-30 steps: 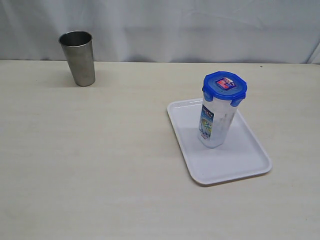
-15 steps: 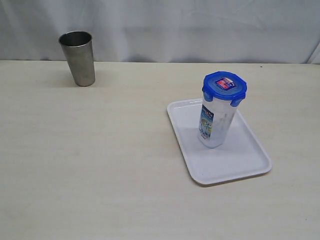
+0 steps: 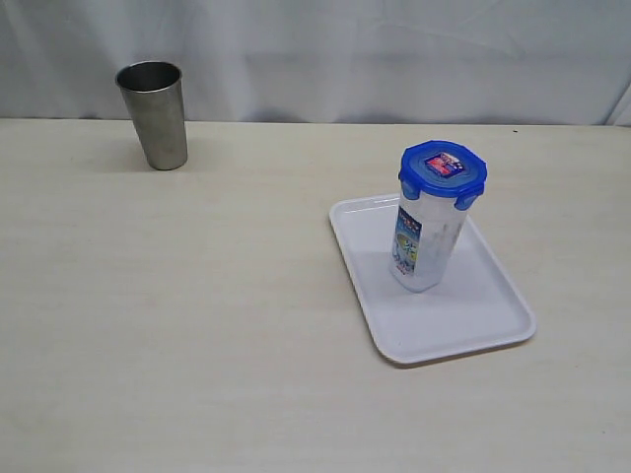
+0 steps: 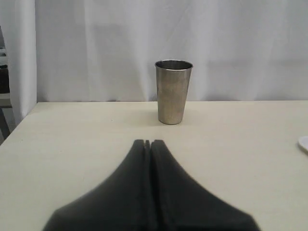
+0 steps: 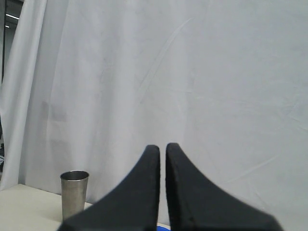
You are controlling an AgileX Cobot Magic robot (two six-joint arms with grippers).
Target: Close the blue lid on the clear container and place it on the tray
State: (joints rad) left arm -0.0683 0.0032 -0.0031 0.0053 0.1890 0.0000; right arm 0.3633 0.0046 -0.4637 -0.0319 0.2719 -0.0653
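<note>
The clear container stands upright on the white tray right of the table's middle, with the blue lid sitting on top of it, its flaps folded down. Neither arm shows in the exterior view. In the left wrist view my left gripper is shut with nothing in it, low over the table and pointing toward the steel cup; a sliver of the tray shows at the frame edge. My right gripper is shut and empty, raised against the curtain, with a sliver of the blue lid below it.
A steel cup stands at the table's back left, also seen as the cup in the left wrist view and the cup in the right. A white curtain hangs behind the table.
</note>
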